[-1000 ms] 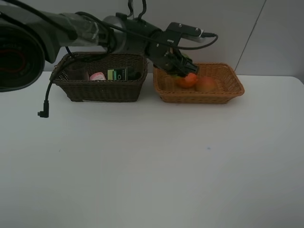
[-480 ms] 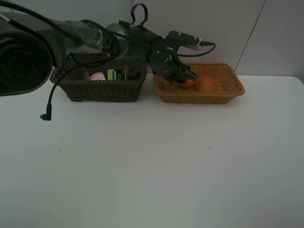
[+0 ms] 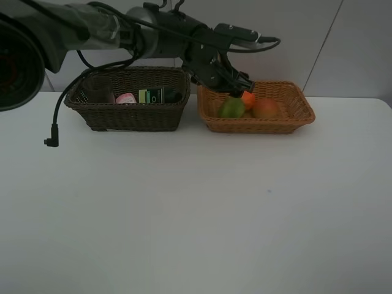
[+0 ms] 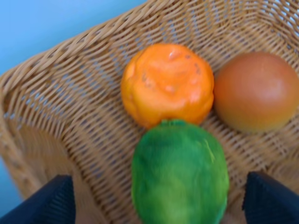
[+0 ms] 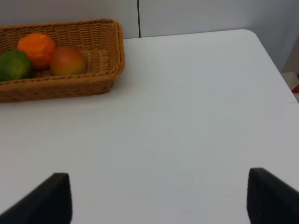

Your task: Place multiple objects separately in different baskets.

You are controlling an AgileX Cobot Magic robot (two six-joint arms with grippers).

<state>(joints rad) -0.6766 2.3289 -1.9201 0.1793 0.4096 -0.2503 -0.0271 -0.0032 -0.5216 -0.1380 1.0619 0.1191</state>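
Directly beneath the left tool point(image 4: 156, 205), jaws spread and empty, the green round fruit point(image 4: 180, 170) lies in the light tan woven wicker basket point(image 3: 293, 116), upper centre of frame, touching the orange fruit point(image 4: 167, 84).

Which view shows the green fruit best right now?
The left wrist view: the green fruit is large in the frame, unobstructed, touching the orange. The exterior high view shows it small, beside the arm; the right wrist view shows it at the frame's edge, partly behind the basket wall.

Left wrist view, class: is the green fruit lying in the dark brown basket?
No. The green fruit lies on the floor of the light tan wicker basket, touching the orange beside it.
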